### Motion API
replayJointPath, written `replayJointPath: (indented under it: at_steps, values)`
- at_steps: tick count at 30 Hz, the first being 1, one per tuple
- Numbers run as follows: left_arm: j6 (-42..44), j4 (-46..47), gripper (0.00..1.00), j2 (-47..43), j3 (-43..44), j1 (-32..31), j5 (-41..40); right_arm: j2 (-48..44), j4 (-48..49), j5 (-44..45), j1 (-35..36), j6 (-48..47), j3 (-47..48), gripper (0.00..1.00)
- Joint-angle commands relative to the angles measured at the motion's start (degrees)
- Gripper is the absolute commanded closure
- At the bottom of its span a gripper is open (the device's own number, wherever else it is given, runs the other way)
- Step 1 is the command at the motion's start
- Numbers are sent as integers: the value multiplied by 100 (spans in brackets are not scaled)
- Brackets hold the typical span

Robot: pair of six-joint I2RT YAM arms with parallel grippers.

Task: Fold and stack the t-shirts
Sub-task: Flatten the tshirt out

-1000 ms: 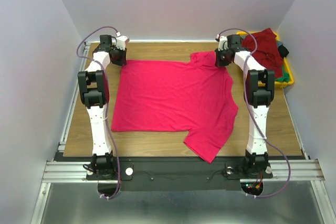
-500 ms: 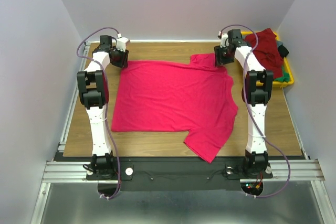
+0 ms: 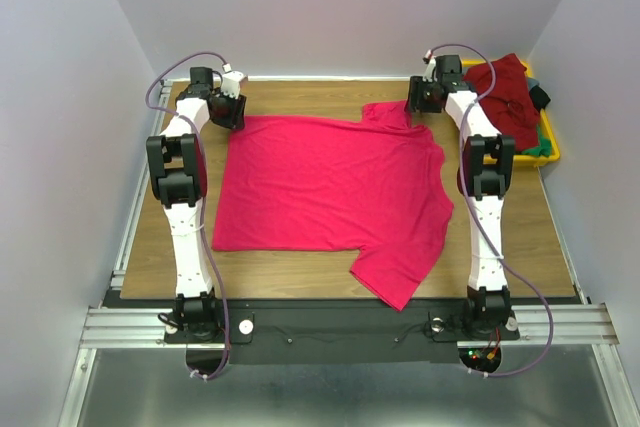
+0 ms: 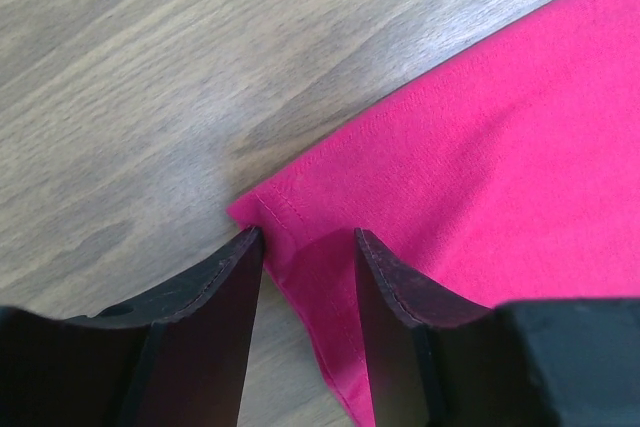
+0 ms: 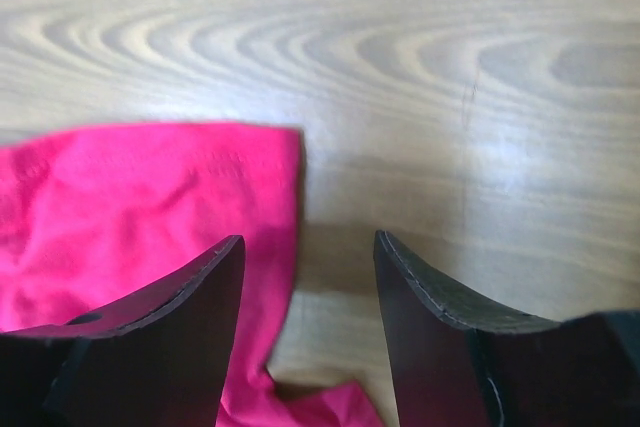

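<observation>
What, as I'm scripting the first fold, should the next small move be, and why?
Probably bring the right gripper onto the sleeve corner and close both grippers on the cloth at the far edge. The crimson cloth t-shirt lies spread on the wooden table; the left stands open astride its hem corner, the right open over bare wood beside a sleeve, so neither holds anything.

Obs: crimson t-shirt matt fine-knit cloth, stitched hem; table smooth wood-grain, faint sheen; left gripper fingers matt black plastic.
</observation>
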Motion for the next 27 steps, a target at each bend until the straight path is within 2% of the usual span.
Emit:
replayJointPath:
  at_steps: [1, 6, 10, 13, 14, 16, 18, 19, 20, 22, 27]
  values:
    - [6, -123, 47, -317, 271, 23, 59, 326, 603, -217, 4, 441, 159, 39]
    - [-12, -70, 46, -282, 306, 23, 6, 511, 788, -190, 39, 486, 194, 41]
    - [-117, -26, 41, -211, 429, 23, -11, 652, 805, -216, 110, 521, 291, 45]
    - [-126, 0, 38, -194, 509, 31, -29, 634, 832, -94, 145, 503, 273, 52]
    - [-126, -8, 38, -176, 561, 23, -38, 634, 832, -85, 162, 495, 256, 58]
    - [-100, -35, 37, -167, 605, 23, -55, 608, 832, -111, 162, 486, 203, 65]
    - [-73, -44, 36, -159, 614, 31, -47, 599, 823, -181, 162, 451, 176, 80]
    - [-65, -52, 36, -159, 614, 23, -47, 590, 823, -216, 162, 442, 159, 80]
    - [-47, -61, 35, -150, 605, 23, -38, 590, 832, -260, 171, 424, 168, 89]
    - [-21, -61, 35, -141, 597, 23, -38, 581, 832, -305, 163, 363, 168, 99]
    - [50, -61, 33, -80, 605, 23, -11, 415, 849, -253, 171, 135, 150, 99]
